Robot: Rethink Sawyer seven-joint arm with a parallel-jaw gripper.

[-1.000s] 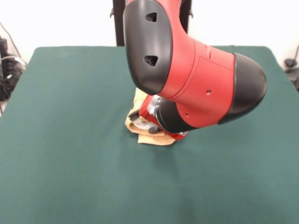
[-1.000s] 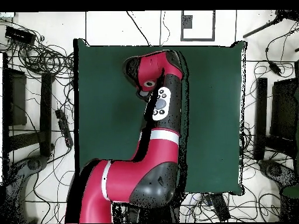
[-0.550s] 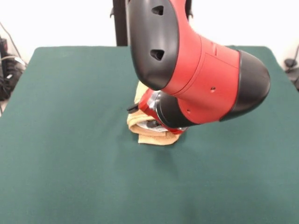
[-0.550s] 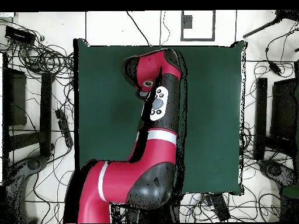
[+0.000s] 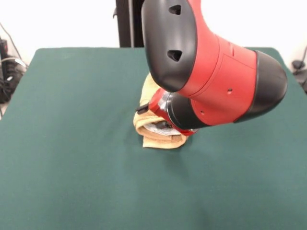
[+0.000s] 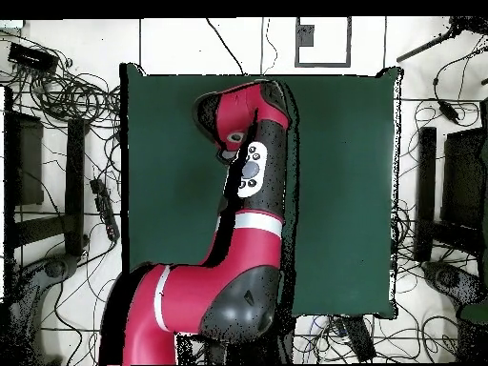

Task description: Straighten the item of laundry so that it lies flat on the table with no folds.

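One towel (image 5: 154,135) – bunched – under one arm (image 5: 211,72), one table (image 5: 67,143).

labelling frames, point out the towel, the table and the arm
towel (image 5: 160,140): front view, its bunched near edge below the arm.
table (image 5: 72,143): front view, bare green cloth.
arm (image 6: 250,238): overhead view, its red forearm.

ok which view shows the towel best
The front view: the bunched towel shows on the table under the arm's wrist, partly covered by it. In the overhead view the arm hides the towel completely.
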